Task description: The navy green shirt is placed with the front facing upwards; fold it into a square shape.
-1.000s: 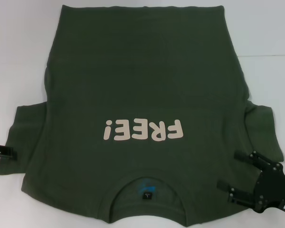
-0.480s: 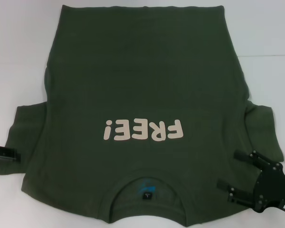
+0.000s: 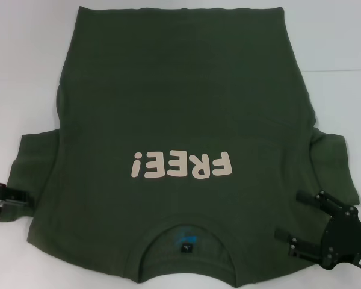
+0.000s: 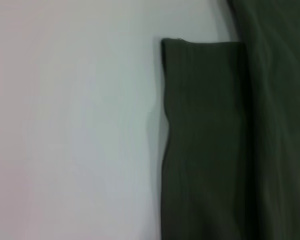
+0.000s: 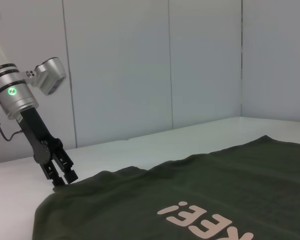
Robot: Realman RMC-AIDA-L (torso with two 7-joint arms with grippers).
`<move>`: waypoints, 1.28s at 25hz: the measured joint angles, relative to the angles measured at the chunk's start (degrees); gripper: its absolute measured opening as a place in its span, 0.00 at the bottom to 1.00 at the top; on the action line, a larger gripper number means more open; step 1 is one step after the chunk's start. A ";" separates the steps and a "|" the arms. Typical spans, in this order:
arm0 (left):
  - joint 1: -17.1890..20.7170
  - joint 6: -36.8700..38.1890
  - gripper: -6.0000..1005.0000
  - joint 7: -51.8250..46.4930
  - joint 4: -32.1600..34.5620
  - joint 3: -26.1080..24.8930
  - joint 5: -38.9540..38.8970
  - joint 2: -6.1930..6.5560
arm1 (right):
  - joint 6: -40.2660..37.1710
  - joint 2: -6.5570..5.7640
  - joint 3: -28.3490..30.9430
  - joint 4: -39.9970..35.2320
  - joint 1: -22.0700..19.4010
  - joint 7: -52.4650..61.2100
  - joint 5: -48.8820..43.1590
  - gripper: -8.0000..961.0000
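White tabletop fills our view, with pale wall panels behind it in the right wrist view, and the navy green shirt lies spread flat across most of it, front up. Its collar is nearest us and the hem is at the far edge. The cream "FREE!" lettering reads upside down from the head camera, and a small black neck tag sits inside the collar. Our left gripper is at the near outer corner of the left sleeve, low at the table. The right wrist view shows the left arm reaching down steeply with the fingers at the sleeve's edge; we cannot tell whether they have pinched the cloth. The left wrist view shows only the sleeve and the side of the shirt's body lying flat on the white surface. Our right gripper hangs above the right shoulder of the shirt, beside the right sleeve, its two black fingers spread wide and pointing inward over the fabric, holding nothing. We see no containers on the table. Compared with a second ago, the left gripper has come further in from the edge of the head view and slightly lower toward the sleeve corner, while the right gripper and the shirt look unchanged.
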 joint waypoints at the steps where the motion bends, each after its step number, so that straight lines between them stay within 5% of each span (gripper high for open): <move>1: -0.17 0.00 0.84 0.05 -0.29 0.00 -0.03 0.02 | 0.00 0.00 0.02 0.00 0.00 0.00 0.00 0.95; 32: -2.76 -0.77 0.81 0.11 -4.01 -0.17 -2.58 0.07 | -0.01 0.00 0.23 0.00 -0.14 0.00 -0.19 0.95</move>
